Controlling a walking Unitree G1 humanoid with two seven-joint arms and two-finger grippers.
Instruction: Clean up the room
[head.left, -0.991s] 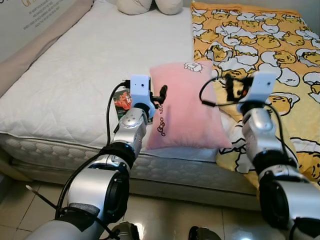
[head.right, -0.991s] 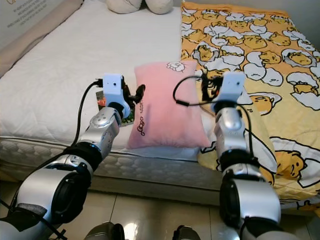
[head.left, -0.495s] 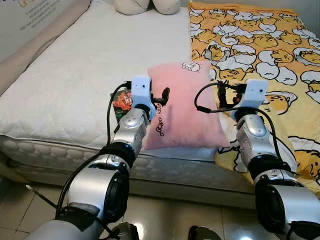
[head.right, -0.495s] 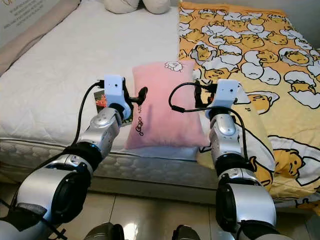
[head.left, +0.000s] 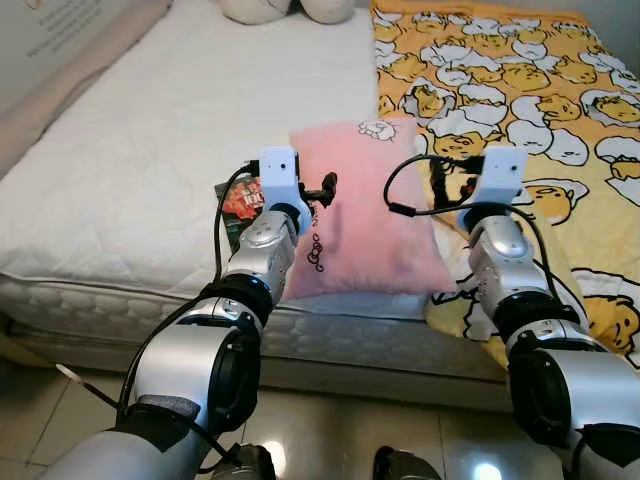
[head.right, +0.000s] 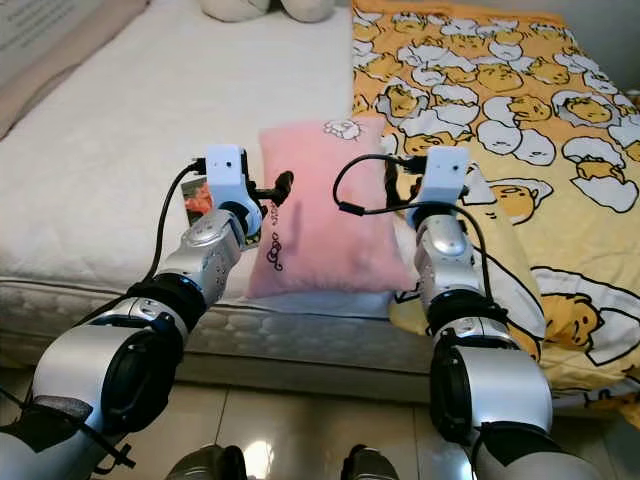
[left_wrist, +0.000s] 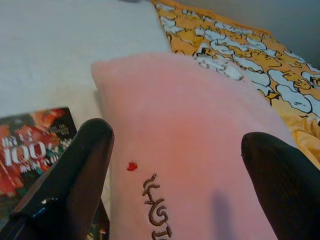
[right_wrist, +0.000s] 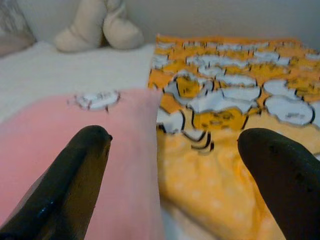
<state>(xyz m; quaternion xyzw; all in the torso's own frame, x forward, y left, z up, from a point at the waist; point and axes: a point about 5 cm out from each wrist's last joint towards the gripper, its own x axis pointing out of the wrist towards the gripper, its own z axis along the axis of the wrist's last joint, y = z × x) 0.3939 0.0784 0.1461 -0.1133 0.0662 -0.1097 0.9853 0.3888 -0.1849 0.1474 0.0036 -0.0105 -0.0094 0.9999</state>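
- Pink pillow (head.left: 362, 215): lies on the white mattress (head.left: 150, 150) at the bed's near edge, brown embroidered lettering on its near left part, a small cartoon patch at its far corner
- Yellow blanket (head.left: 520, 90): printed with cartoon figures, spread over the bed to the right of the pink pillow, its near part hanging over the bed's edge; the pillow's right side lies just beside it
- Left gripper (left_wrist: 185, 165): held at the pink pillow's left edge, its two black fingers (left_wrist: 75, 175) spread wide apart with the pillow's surface between them; whether they touch the fabric cannot be told
- Right gripper (right_wrist: 172, 180): held at the pink pillow's right edge, above where pillow meets blanket, fingers (right_wrist: 70, 175) spread wide, gripping nothing
- Book (head.left: 238, 200): red-and-green cover, flat on the mattress just left of the pink pillow, partly hidden by the left arm
- Cream cushions (head.left: 290, 8): at the head of the bed, well beyond the pink pillow
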